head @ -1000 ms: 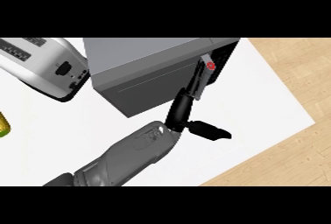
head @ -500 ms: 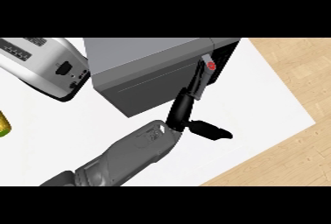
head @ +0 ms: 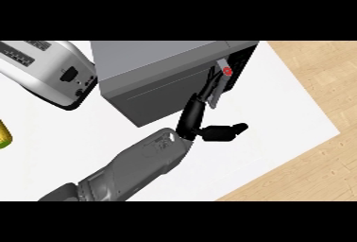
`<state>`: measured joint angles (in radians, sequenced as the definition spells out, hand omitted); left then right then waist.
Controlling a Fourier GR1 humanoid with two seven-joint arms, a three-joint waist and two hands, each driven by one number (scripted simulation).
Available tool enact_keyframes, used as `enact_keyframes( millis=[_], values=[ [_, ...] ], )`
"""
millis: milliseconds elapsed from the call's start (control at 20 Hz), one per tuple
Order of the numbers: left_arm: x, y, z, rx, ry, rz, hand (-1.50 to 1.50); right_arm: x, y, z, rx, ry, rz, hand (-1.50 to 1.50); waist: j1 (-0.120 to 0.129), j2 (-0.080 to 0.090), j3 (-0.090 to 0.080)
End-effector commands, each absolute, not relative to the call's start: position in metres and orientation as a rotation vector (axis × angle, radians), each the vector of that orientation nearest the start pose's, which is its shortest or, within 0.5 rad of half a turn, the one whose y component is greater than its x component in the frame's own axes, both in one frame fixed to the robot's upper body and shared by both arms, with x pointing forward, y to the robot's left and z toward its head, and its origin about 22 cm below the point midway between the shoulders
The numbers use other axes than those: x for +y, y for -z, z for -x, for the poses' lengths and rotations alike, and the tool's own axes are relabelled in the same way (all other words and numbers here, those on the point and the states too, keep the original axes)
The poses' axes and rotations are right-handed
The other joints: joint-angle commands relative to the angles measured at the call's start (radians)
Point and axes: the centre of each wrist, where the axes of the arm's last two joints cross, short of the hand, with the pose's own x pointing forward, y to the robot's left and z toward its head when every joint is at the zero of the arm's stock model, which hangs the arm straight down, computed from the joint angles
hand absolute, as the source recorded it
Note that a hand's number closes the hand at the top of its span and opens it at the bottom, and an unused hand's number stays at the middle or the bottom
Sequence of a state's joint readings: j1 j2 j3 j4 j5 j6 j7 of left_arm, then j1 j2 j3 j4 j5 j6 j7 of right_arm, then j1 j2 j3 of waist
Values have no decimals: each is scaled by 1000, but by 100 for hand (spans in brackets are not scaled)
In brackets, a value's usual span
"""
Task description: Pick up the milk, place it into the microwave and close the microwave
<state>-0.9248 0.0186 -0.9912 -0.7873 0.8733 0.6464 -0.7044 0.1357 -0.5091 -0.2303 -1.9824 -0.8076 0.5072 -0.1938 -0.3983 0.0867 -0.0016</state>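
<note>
The grey microwave (head: 157, 78) stands at the top middle, and its dark opening (head: 244, 59) faces right. A narrow pale milk carton (head: 222, 87) with a red cap (head: 226, 71) stands at that opening. My left hand (head: 191, 118) comes in from the lower left on a grey forearm. Its straight fingers (head: 208, 90) lie along the microwave's front corner, up against the carton. The thumb (head: 226, 131) sticks out to the right, away from the carton. The hand is open and curls round nothing. My right hand does not show.
A silver toaster (head: 49, 71) lies at the upper left beside the microwave. A yellow-green object (head: 4, 134) peeks in at the left edge. The white counter (head: 286, 118) ends in a diagonal edge at the right, with wooden floor (head: 320, 71) beyond.
</note>
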Motion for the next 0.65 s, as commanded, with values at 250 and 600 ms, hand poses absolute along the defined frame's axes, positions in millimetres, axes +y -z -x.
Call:
enact_keyframes(
  millis=[250, 600],
  values=[
    [42, -16, -376, -1968, 490, -222, -150, -354, -140, -193, -2108, -258, -577, -150, 43, -14, 14],
    [34, -23, -381, -1937, 491, -291, -150, -359, -144, -190, -2111, -243, -539, -150, 61, -14, 10]
  ],
)
